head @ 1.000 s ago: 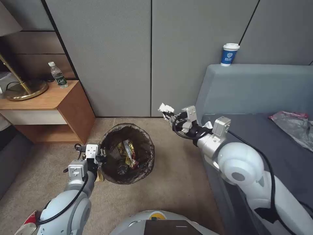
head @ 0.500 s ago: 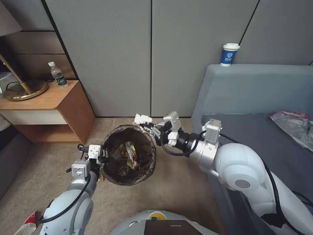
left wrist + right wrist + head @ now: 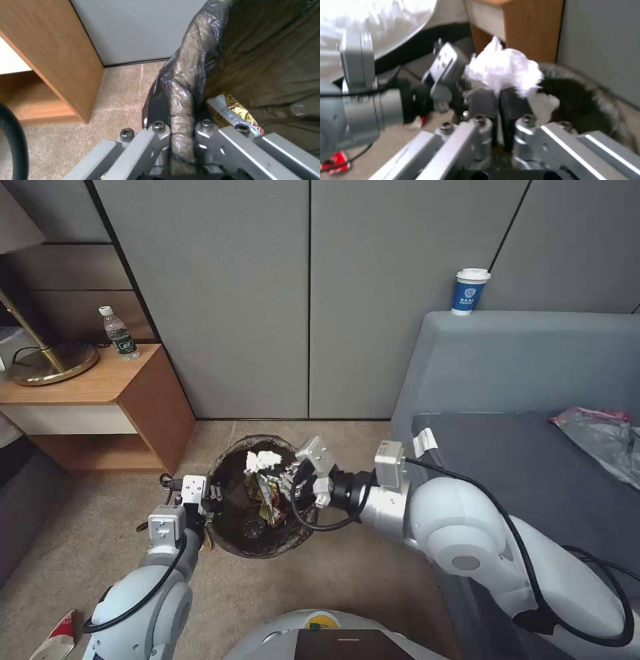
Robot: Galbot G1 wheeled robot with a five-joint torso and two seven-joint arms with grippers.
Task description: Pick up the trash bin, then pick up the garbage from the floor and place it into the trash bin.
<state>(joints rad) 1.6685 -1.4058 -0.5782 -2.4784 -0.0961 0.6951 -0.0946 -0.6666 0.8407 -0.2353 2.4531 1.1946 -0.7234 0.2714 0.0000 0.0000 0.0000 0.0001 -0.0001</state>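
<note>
At the frame's lower centre, the left pincer (image 3: 208, 499) pinches the bagged rim of the trash bin (image 3: 230, 468), likely steadying its mouth upward. The right pincer (image 3: 283, 473) reaches over that opening, clamped on a white tissue (image 3: 262, 460), apparently for dropping among the wrappers (image 3: 265, 492).

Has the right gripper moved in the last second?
Yes. The right gripper, holding the tissue, has swung leftward, away from the sofa, to over the trash bin.

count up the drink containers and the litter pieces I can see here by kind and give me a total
Lidded blue-and-white paper cups: 1
Clear bottles on the nightstand: 1
Red-white paper cups on the floor: 1
White tissues, in the right pincer over the trash bin: 1
Wrappers in the bin: at least 2
Total: at least 6
</note>
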